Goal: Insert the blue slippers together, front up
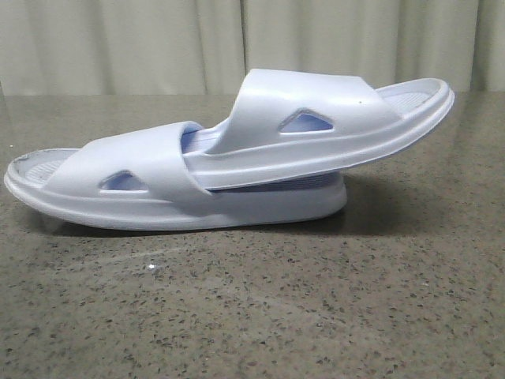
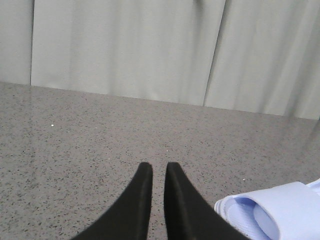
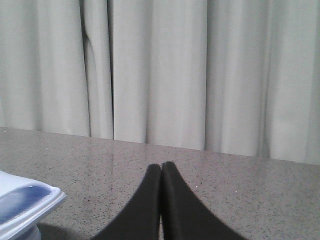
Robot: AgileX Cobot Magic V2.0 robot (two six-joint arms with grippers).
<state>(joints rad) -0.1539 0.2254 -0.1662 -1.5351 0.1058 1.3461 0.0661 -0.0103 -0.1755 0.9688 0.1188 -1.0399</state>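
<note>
Two pale blue slippers lie nested on the speckled table in the front view. The lower slipper (image 1: 146, 170) lies flat, sole down. The upper slipper (image 1: 316, 103) has one end pushed under the lower one's strap and tilts up to the right, resting on it. Neither gripper shows in the front view. My left gripper (image 2: 159, 167) is empty, its fingers a narrow gap apart, with a slipper end (image 2: 280, 210) beside it. My right gripper (image 3: 161, 166) is shut and empty, apart from a slipper edge (image 3: 25, 202).
The grey speckled stone table (image 1: 252, 316) stretches in front of and around the slippers. A pale pleated curtain (image 1: 158, 39) hangs behind the table's far edge.
</note>
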